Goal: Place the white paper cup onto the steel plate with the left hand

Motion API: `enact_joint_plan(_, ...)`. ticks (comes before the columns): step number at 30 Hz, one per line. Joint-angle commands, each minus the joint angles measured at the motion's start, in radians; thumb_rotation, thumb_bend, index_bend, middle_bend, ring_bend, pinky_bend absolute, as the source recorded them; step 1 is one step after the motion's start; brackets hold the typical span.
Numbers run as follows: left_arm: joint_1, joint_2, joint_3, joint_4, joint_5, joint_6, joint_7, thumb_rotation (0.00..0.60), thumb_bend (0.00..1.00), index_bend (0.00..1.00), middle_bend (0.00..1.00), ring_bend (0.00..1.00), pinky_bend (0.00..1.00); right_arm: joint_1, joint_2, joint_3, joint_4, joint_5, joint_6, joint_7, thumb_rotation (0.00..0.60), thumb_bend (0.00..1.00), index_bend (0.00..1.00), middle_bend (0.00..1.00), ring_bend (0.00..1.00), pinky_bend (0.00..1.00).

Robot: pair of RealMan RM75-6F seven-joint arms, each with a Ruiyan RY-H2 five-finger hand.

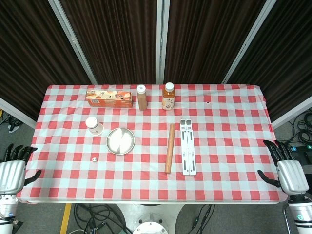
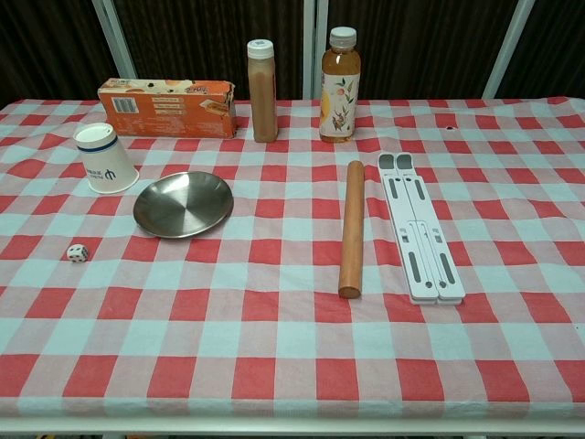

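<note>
My left hand (image 1: 13, 168) hangs off the table's near-left corner, fingers apart, holding nothing. My right hand (image 1: 287, 168) mirrors it off the near-right corner.

The near part of the table (image 2: 274, 366) is left bare. The white paper cup (image 2: 104, 159) is flanked closely by the steel plate (image 2: 183, 203); a die (image 2: 77, 252) lies nearby, and an orange box (image 2: 166, 107) stands behind.

Dark ribbed panels (image 1: 122, 39) in pale frames stand behind the desk (image 1: 224, 146), which wears a red-and-white checked cloth. Cables (image 1: 97, 214) lie on the grey floor.
</note>
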Motion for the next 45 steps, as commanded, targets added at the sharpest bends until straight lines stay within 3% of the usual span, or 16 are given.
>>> enact_joint_plan(1,0.007,-0.007,0.001,0.003,-0.004,0.006,-0.001,0.600,0.19,0.23,0.22,0.13,0.04,-0.001,0.001,-0.001,0.000,-0.001,0.001,0.005,0.600,0.15,0.04,0.10,0.00,0.07)
enact_joint_plan(12,-0.007,-0.015,-0.005,0.013,0.015,0.001,-0.002,0.600,0.19,0.24,0.22,0.13,0.04,-0.002,0.008,0.001,0.003,-0.008,0.009,0.019,0.600,0.15,0.04,0.10,0.00,0.07)
enact_joint_plan(23,-0.175,-0.006,-0.056,0.014,0.054,-0.179,-0.044,0.600,0.17,0.28,0.26,0.14,0.08,0.012,0.022,0.013,0.002,-0.014,0.006,0.015,0.600,0.15,0.04,0.11,0.00,0.07)
enact_joint_plan(26,-0.233,-0.027,-0.068,0.031,0.050,-0.252,-0.051,0.600,0.17,0.31,0.32,0.20,0.16,0.016,0.025,0.015,-0.001,-0.015,0.003,0.012,0.600,0.15,0.04,0.12,0.00,0.07)
enact_joint_plan(30,-0.297,-0.081,-0.079,0.057,0.028,-0.332,-0.041,0.600,0.17,0.38,0.42,0.32,0.43,0.021,0.028,0.017,-0.003,-0.011,-0.005,0.009,0.600,0.15,0.04,0.14,0.00,0.07)
enact_joint_plan(35,-0.346,-0.135,-0.072,0.076,-0.020,-0.431,-0.053,0.600,0.17,0.40,0.57,0.52,0.66,0.023,0.027,0.016,-0.001,-0.005,-0.015,0.011,0.600,0.15,0.04,0.16,0.00,0.07)
enact_joint_plan(40,-0.369,-0.171,-0.055,0.078,-0.082,-0.523,-0.103,0.600,0.17,0.41,0.81,0.76,0.77,0.024,0.027,0.016,0.002,0.000,-0.019,0.014,0.600,0.15,0.04,0.17,0.00,0.07)
enact_joint_plan(45,-0.373,-0.202,-0.043,0.085,-0.113,-0.544,-0.125,0.600,0.18,0.42,0.87,0.82,0.81,0.027,0.023,0.015,0.009,0.001,-0.026,0.019,0.600,0.15,0.04,0.18,0.00,0.07)
